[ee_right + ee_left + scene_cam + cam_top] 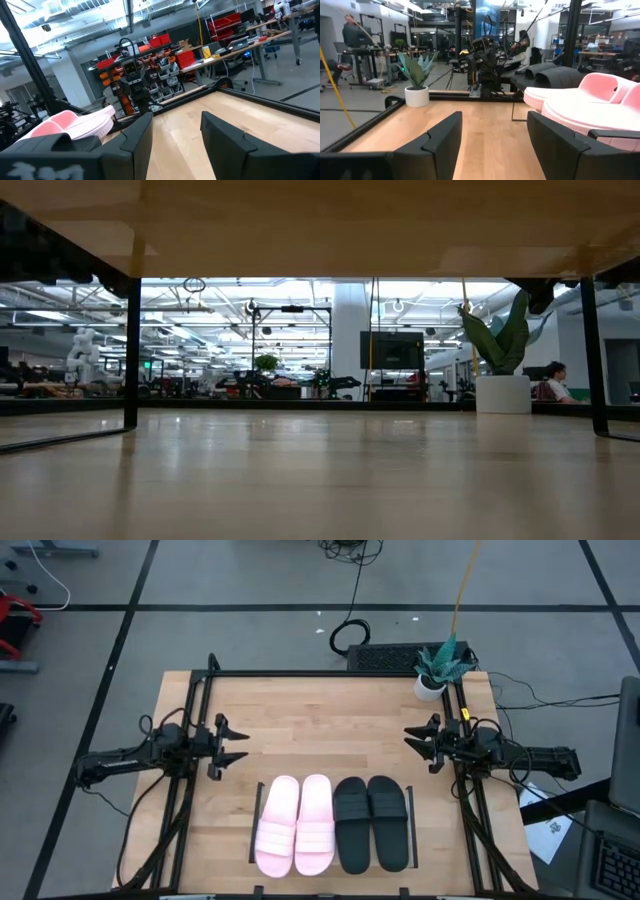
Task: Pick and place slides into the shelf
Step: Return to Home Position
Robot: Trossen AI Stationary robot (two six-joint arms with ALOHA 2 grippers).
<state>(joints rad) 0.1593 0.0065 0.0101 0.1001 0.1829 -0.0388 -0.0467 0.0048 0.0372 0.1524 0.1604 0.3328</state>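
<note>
Two pale pink slides (296,825) and two black slides (372,823) lie side by side, soles down, on the shelf (257,823) at the table's near middle, pink on the left. My left gripper (238,743) hovers open at the table's left side, pointing right, and in its wrist view (495,120) nothing is between the fingers. The pink slides (585,107) and black slides (555,75) show beyond it. My right gripper (412,740) hovers open at the right side, pointing left, also with nothing between its fingers (176,120).
A potted plant (437,668) stands at the table's far right corner. A black metal frame (330,674) runs along the far edge and both sides. Bare wood lies between the two grippers, beyond the shelf. In the low view the pot (502,393) shows far off.
</note>
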